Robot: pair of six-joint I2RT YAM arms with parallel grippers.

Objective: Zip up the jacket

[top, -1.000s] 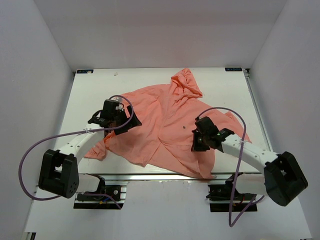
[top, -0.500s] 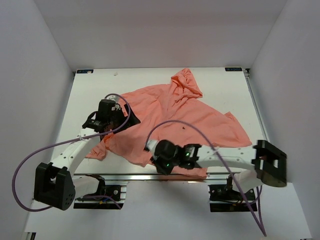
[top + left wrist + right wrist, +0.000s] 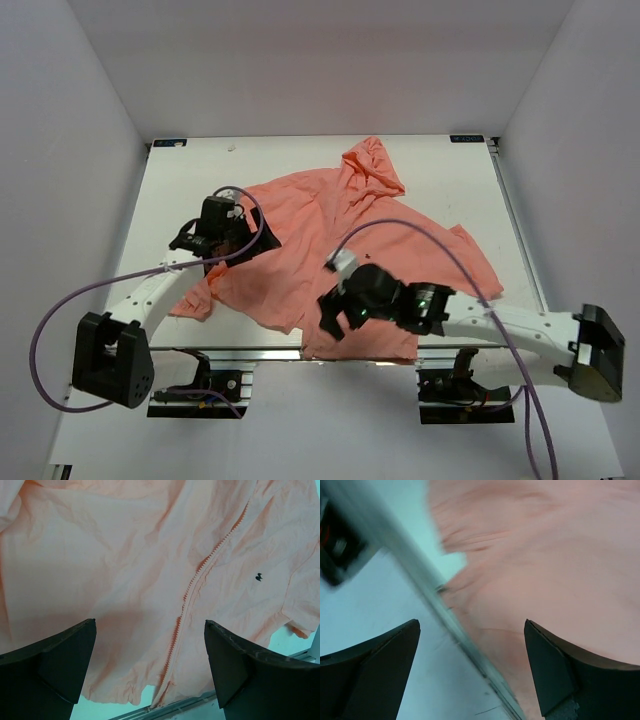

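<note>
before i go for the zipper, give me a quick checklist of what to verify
1. Left gripper open and empty: ok.
2. Right gripper open and empty: ok.
3. Zipper in sight: ok, the left wrist view shows its teeth.
4. Where to grab it: cannot tell, no view shows a pull clearly.
5. Right wrist view sharp: not ok, it is blurred; only jacket fabric and the table edge read.
6. Fabric lying flat: not ok, it is wrinkled.
</note>
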